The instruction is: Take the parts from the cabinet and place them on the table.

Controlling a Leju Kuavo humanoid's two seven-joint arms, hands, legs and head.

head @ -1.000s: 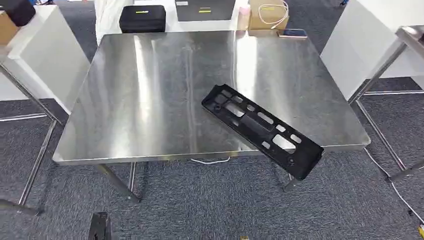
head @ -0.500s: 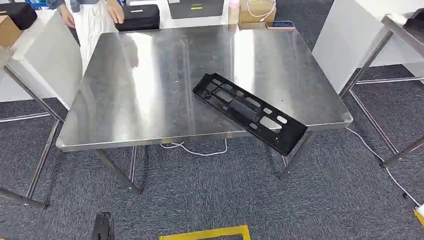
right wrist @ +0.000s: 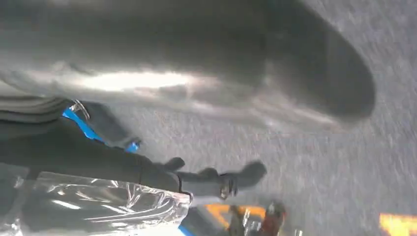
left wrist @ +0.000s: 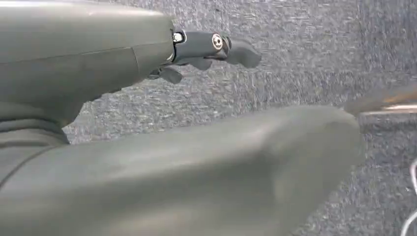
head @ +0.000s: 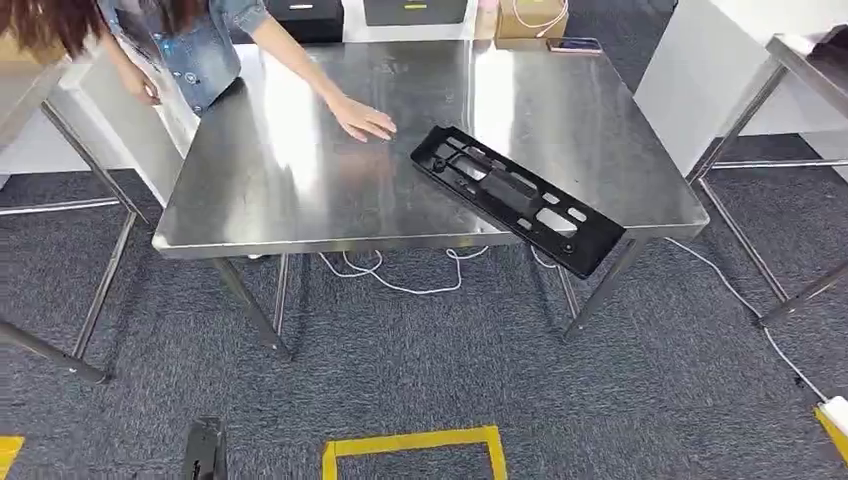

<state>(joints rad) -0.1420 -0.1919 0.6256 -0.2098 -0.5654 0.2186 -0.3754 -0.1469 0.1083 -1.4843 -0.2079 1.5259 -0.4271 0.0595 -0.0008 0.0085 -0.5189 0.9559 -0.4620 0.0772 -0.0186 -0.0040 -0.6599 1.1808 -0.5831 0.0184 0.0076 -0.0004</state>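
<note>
steel table [head: 300,190], black part [head: 515,200] overhanging edge

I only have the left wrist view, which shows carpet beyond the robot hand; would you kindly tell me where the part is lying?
Observer: In the head view, the long black plastic panel lies on the stainless steel table, its near end overhanging the front edge.
Operator: Is anyone close to it?
Observer: Yes, a person's hand rests on the tabletop beside the panel's far end, not touching it.
Operator: And the right robot hand?
Observer: The right robot hand hangs over the grey carpet, holding nothing.
</note>
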